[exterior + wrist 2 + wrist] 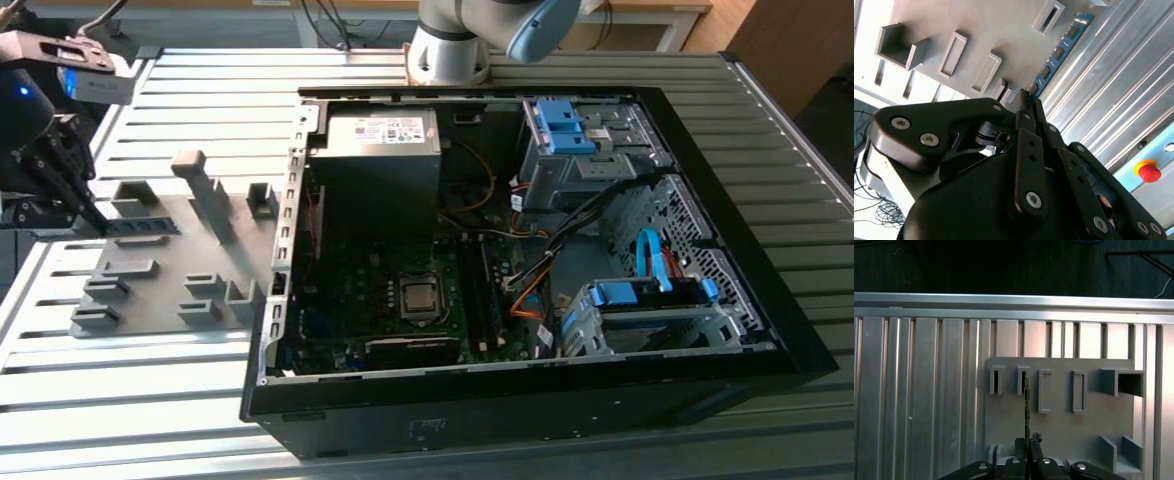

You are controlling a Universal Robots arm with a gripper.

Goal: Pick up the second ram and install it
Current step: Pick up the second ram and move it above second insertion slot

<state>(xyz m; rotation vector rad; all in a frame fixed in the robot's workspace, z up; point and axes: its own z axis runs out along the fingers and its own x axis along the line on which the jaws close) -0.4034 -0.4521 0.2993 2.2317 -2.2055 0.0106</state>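
In the exterior view, the gripper (91,222) holds the ram (144,227) above the rack (160,290), beside the case (534,420). In the second wrist view, its fingers (1025,112) pinch the ram near its middle. In the first wrist view the ram (1027,400) stands edge-on between them.

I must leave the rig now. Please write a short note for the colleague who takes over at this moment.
The gripper: shut on the middle of the second ram, at the gray rack on the exterior view's left.
The ram: it is held above the rack, seen edge-on in the first wrist view. It is lifted clear.
Done: the ram is gripped.
Not yet done: the ram is not in the open computer case, so it is not installed.
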